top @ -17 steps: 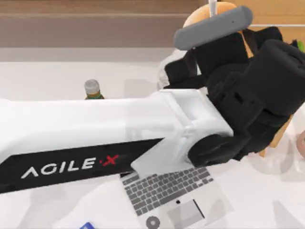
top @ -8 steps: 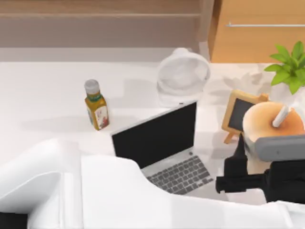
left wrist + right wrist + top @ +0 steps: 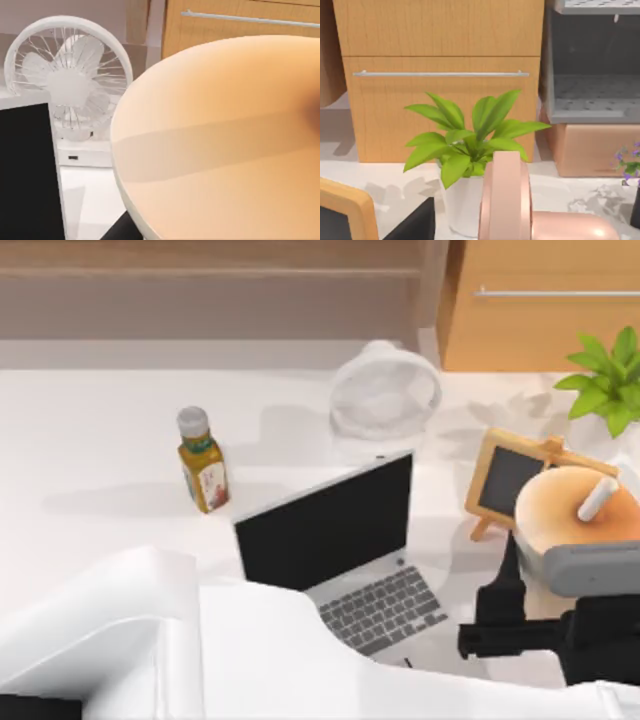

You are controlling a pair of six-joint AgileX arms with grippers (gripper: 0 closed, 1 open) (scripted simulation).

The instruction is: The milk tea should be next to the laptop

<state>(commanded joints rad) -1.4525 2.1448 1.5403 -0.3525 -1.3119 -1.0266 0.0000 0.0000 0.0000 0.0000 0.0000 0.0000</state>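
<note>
Milk tea: domed orange-tan lid, white straw poking out of the top; cup body hidden below. It sits at the right of the tabletop, just right of the open laptop, in front of a small chalkboard. Left gripper at the cup; finger state cannot be told.

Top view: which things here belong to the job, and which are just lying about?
Job:
- tall orange-to-cream milk tea cup with domed lid and white straw, at the left gripper
- silver-grey laptop with black screen

Lying about:
- small yellow bottle with grey cap
- white desk fan
- wood-framed chalkboard easel
- green potted plant
</note>
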